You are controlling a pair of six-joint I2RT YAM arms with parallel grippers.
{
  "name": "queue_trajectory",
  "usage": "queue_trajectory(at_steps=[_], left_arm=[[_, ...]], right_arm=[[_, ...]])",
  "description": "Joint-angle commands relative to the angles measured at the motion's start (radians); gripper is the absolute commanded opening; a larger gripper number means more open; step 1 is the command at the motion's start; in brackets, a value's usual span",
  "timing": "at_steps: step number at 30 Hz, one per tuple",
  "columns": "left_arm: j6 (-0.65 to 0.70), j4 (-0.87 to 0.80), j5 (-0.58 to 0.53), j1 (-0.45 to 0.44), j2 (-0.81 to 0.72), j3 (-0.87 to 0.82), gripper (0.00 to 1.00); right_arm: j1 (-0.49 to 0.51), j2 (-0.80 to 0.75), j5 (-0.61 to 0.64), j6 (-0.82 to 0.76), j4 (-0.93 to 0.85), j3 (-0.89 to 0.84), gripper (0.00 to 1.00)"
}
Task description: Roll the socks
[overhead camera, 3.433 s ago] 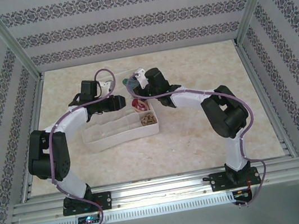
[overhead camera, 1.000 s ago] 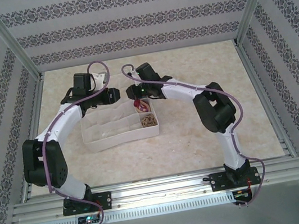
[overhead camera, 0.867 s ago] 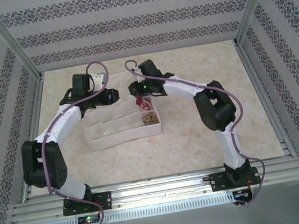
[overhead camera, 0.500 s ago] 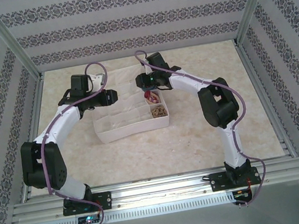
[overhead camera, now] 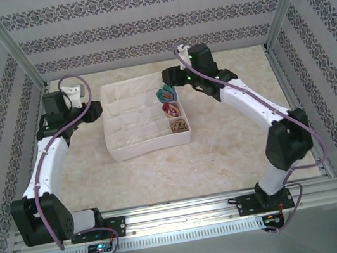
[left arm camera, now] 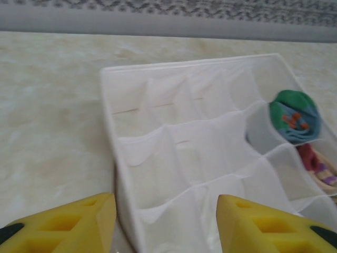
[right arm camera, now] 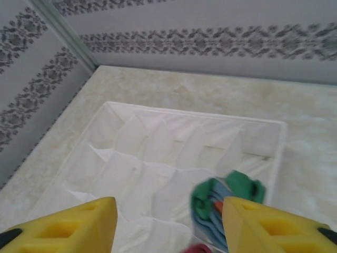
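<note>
Three rolled socks sit in the right-hand column of the white compartment box [overhead camera: 149,147]. The blue and green one [overhead camera: 166,93] is farthest, the maroon-toed one [overhead camera: 171,109] in the middle, the brown argyle one [overhead camera: 178,125] nearest. My left gripper [overhead camera: 94,111] hovers open just left of the box, its yellow fingers [left arm camera: 79,224] apart by the box's left wall. My right gripper [overhead camera: 170,75] hangs open above the box's far right corner. The right wrist view shows the blue and green sock [right arm camera: 221,203] beside the right finger [right arm camera: 274,226].
The box's other compartments [left arm camera: 174,153] look empty. Bare marble tabletop [overhead camera: 234,135] surrounds the box. Patterned walls and an aluminium frame [overhead camera: 151,60] close off the back and both sides.
Both arms have pulled away from the box, left one leftward, right one up and right. Both grippers opened. The box slid right and straightened, with the blue and green sock now lying in it.
</note>
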Motion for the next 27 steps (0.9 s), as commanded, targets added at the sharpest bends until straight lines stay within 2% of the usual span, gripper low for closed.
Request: queue_trajectory(at_steps=[1,6,9,10,14,15,19,21,23,27], left_arm=[[0.056,0.098,-0.083,0.038,-0.073,-0.103,0.58],[0.076,0.323,-0.278,0.067,-0.186,-0.314,0.74],[0.093,0.461,-0.36,0.081,-0.224,-0.424,0.89],[0.083,0.498,-0.373,0.088,-0.221,-0.45,0.99],[0.049,0.541,-0.359,0.121,-0.169,-0.47,1.0],[0.061,0.548,-0.346,0.123,-0.153,-0.471,1.0],[0.085,0.581,-0.299,0.126,-0.094,-0.506,1.0],[0.079,0.543,-0.276,0.126,-0.085,-0.503,1.0],[0.079,0.505,-0.224,0.126,-0.079,-0.488,1.0],[-0.058,0.514,-0.164,0.126,-0.066,-0.499,1.0]], right_arm=[[-0.023,-0.078,0.109,-0.055,0.003,-0.132,0.6],[-0.06,-0.24,0.279,-0.074,0.035,-0.338,0.69],[-0.098,-0.329,0.368,-0.064,0.077,-0.469,0.74],[-0.12,-0.355,0.378,-0.052,0.095,-0.514,0.77],[-0.201,-0.431,0.399,-0.023,0.144,-0.656,0.82],[-0.215,-0.45,0.408,-0.041,0.169,-0.696,0.97],[-0.241,-0.501,0.548,-0.097,0.262,-0.832,0.98],[-0.259,-0.515,0.564,-0.114,0.314,-0.883,0.98],[-0.294,-0.53,0.529,-0.109,0.308,-0.895,0.98],[-0.304,-0.531,0.524,-0.15,0.386,-0.934,0.98]])
